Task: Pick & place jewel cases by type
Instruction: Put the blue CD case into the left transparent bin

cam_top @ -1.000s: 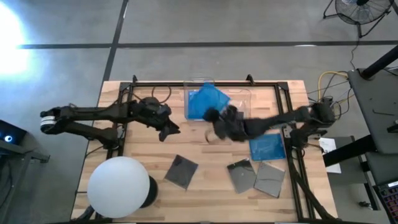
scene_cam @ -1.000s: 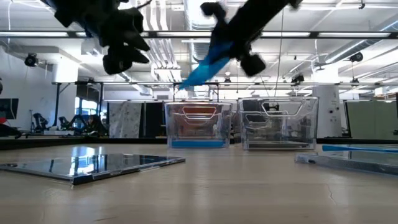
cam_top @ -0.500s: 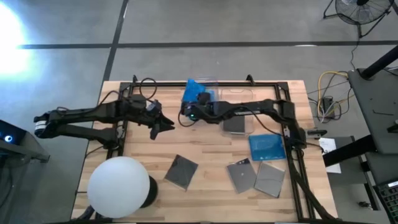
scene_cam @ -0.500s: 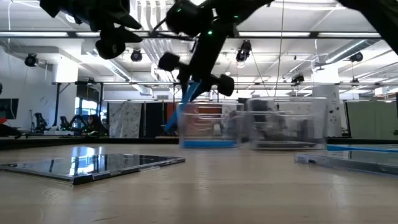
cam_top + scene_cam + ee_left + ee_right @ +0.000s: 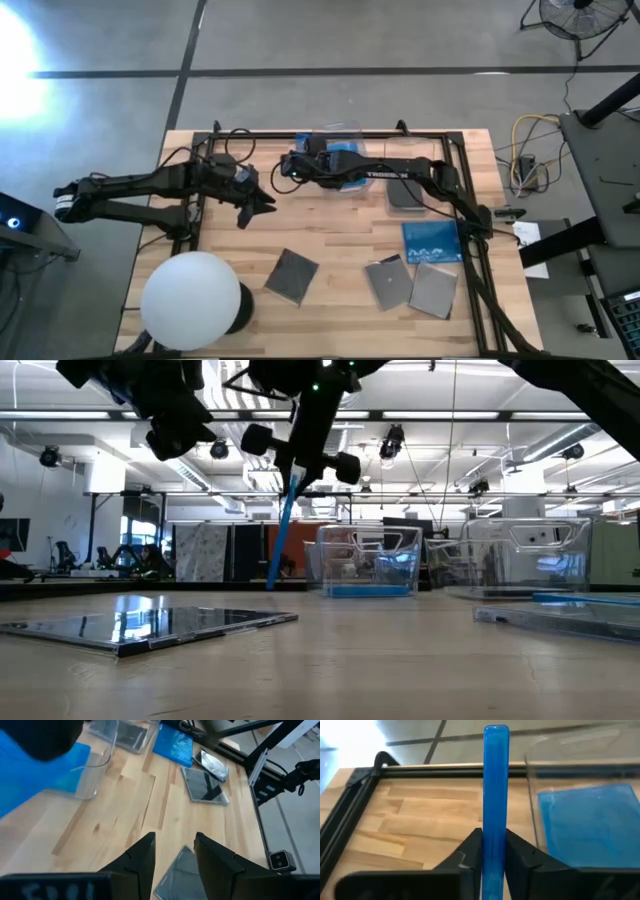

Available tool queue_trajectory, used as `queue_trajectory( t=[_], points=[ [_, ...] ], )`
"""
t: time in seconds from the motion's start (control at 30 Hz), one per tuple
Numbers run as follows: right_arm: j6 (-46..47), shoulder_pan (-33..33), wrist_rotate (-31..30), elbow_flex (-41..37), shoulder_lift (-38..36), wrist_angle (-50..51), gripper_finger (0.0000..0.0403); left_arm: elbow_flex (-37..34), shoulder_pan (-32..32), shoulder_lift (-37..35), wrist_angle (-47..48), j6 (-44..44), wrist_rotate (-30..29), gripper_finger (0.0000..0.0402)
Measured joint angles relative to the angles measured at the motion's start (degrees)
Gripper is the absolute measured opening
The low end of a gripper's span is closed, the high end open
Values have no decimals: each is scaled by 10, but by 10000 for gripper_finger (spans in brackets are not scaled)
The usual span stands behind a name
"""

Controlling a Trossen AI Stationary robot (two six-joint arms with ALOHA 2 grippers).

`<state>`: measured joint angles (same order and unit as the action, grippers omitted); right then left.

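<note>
My right gripper point(image 5: 300, 460) reaches to the table's far middle and is shut on a bright blue jewel case point(image 5: 283, 530), which stands edge-on left of a clear bin point(image 5: 345, 165) with a blue case lying in it. A second clear bin point(image 5: 405, 190) holds a grey case. Another blue case point(image 5: 432, 240) lies flat at the right. Three grey cases point(image 5: 291, 275) point(image 5: 388, 282) point(image 5: 435, 288) lie flat near the front. My left gripper point(image 5: 172, 852) hangs open over the table's left half, beyond the leftmost grey case point(image 5: 182, 875). My right gripper pinches the blue case's two flat faces point(image 5: 496, 827) between its two fingers, near the case's upper edge. The fingers slant down from the table's right side. The case hangs upright below them, its lower corner point(image 5: 272, 584) close over the table.
A white lamp dome point(image 5: 195, 300) covers the near left corner. A black metal frame point(image 5: 455, 150) runs along the table's far and side edges. Bare wood lies between my left gripper and the bins.
My right gripper has swung toward the table's left and far edge with the blue case and rolled, so the case went from tilted flat to upright on edge. Both clear bins have slid toward the right edge. My left gripper has drawn back slightly toward the left edge.
</note>
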<state>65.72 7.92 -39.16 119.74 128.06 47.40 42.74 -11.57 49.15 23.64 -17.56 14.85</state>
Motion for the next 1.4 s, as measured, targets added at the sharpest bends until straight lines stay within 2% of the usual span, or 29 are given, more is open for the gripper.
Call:
queue_trajectory(
  t=[0.13, 0.27, 0.4, 0.47, 0.57, 0.73, 0.9, 1.03, 1.13, 1.23, 1.3, 1.4],
  points=[
    [-29, -7, 35, -6, -1, -9, 35, 0, 0, -1, 15, 0, -20, 117],
    [-36, -21, 69, -12, -2, -26, 41, 0, 0, -2, 44, 0, -113, 117],
    [-32, -35, 39, -11, -4, -20, 37, 0, -1, -4, 56, -4, -193, 117],
    [-21, -38, 17, -11, -13, -17, 37, 0, -1, -8, 56, -8, -199, 117],
    [44, -45, -50, -11, -42, 26, 37, 0, -1, -15, 54, -21, -201, 117],
    [191, -73, -193, -10, -97, 172, 52, 0, -1, -28, 53, -30, -230, 117],
    [297, -105, -263, -13, -114, 286, 46, 0, -2, -30, 48, -24, -240, 117],
    [401, -102, -253, -40, -88, 311, 46, 0, -2, -25, 32, -18, -240, 117],
    [498, -80, -192, -72, -79, 312, 50, 0, -2, -22, 30, -18, -240, 117],
    [618, -59, -161, -113, -84, 313, 52, 0, -2, -22, 30, -21, -239, 117],
    [647, -49, -140, -134, -87, 282, 52, 0, -2, -22, 31, -23, -239, 117],
    [661, -40, -126, -160, -101, 182, 53, 0, -2, -22, 32, -23, -238, 117]
  ],
)
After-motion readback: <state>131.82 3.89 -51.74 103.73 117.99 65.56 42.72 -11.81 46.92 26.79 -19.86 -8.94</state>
